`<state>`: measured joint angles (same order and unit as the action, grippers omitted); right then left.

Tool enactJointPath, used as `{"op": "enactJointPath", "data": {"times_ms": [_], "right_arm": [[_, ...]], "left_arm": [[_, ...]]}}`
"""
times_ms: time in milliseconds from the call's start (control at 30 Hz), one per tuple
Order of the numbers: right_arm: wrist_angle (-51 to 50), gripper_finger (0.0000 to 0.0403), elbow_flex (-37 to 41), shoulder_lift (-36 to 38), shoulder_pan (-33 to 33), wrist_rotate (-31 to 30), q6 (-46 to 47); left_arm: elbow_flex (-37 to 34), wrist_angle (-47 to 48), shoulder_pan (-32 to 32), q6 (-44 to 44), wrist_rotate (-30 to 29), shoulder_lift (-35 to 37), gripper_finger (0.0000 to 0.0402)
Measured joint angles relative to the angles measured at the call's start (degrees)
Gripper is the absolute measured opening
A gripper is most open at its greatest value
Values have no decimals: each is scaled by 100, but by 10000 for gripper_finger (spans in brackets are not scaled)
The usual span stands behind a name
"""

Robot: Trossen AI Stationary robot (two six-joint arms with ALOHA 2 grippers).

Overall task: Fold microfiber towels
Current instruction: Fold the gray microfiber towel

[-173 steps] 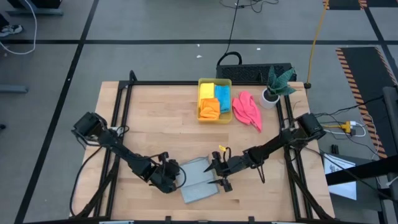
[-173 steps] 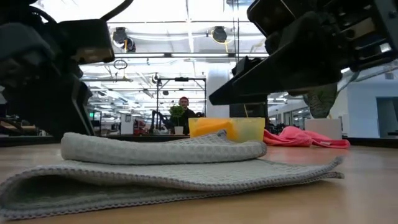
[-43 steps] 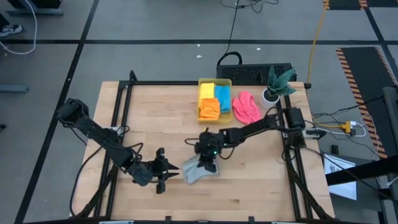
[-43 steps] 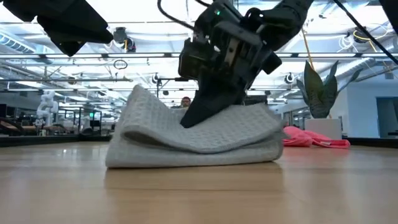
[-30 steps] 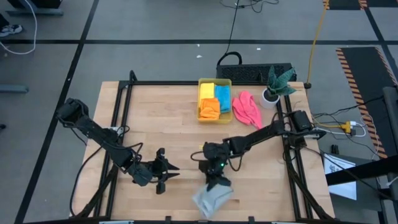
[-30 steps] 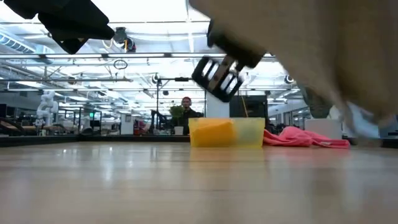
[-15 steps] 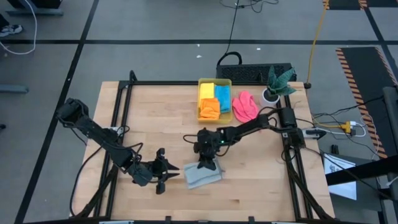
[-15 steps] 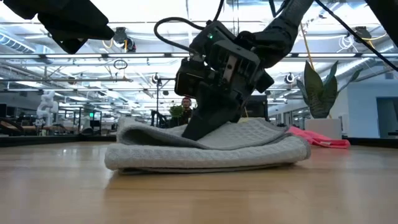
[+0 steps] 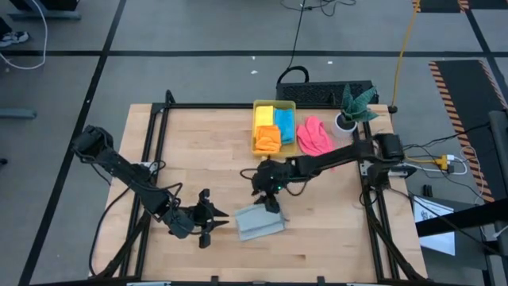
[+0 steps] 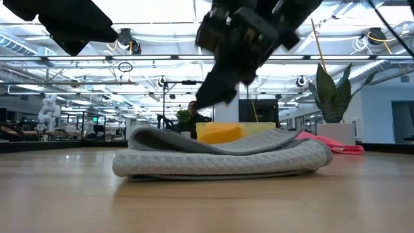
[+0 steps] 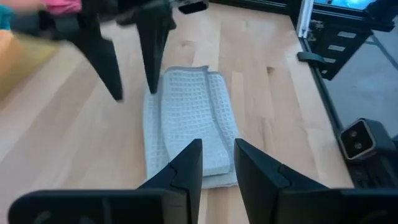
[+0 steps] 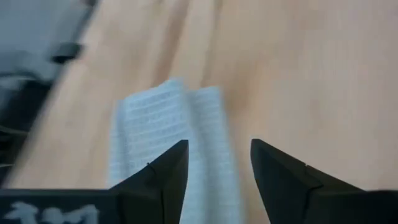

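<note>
A light grey microfiber towel lies folded in several layers on the wooden table, a little toward its near side; it also shows in the low view. My right gripper hangs open just above the towel's far end, clear of it. My left gripper waits open at the towel's left end, its fingers pointing at the towel with nothing between them. A pink towel lies loose at the far right.
A yellow plastic bin at the far middle holds folded yellow, orange and blue towels. A potted plant stands at the far right corner. A black frame borders the table. Bare wood shows to the left and right of the grey towel.
My right gripper has brought the grey towel from the table's near edge back toward the middle and laid it down folded. It has then let go and risen clear above the towel's far end. The towel lies flatter than before.
</note>
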<state>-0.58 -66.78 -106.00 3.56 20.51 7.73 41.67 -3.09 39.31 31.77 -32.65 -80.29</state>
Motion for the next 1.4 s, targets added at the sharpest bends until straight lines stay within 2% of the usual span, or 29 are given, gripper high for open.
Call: {"op": "enactJointPath", "data": {"times_ms": [100, 300, 400, 500, 567, 667, 900, 1100, 1233, 1400], "right_arm": [[-244, 164, -2, 337, 323, -994, -399], [-32, 152, -6, 226, 1085, -1172, -648], [34, 151, -2, 19, 1452, -1449, -695], [25, 150, -2, -111, 1767, -2233, -669], [21, 149, -2, -133, 1936, -2793, -528], [128, 143, 147, -137, 2095, -3348, -279], [1298, 122, 1351, -139, 1903, -3395, 713], [3004, 112, 2329, -65, 1865, -2950, 1004], [3782, 112, 2605, 199, 1950, -2821, 910], [4155, 112, 2616, 393, 1975, -2795, 667]], "left_arm": [[0, -20, -2, -4, -93, -135, 93], [-8, -223, -84, 133, -166, -814, 93], [-9, -852, -161, -163, -186, -1254, 93], [-12, -1799, -283, -709, -124, -1673, 93], [4, -2385, -433, -956, 128, -1920, 93], [0, -2554, -676, -983, 543, -2225, 93], [-9, -1773, -992, -139, 595, -2530, 93], [13, -1305, -1008, 199, 547, -2461, 93], [-4, -1368, -1002, 155, 547, -2370, 93], [-14, -1415, -949, 75, 502, -2072, 93]]}}
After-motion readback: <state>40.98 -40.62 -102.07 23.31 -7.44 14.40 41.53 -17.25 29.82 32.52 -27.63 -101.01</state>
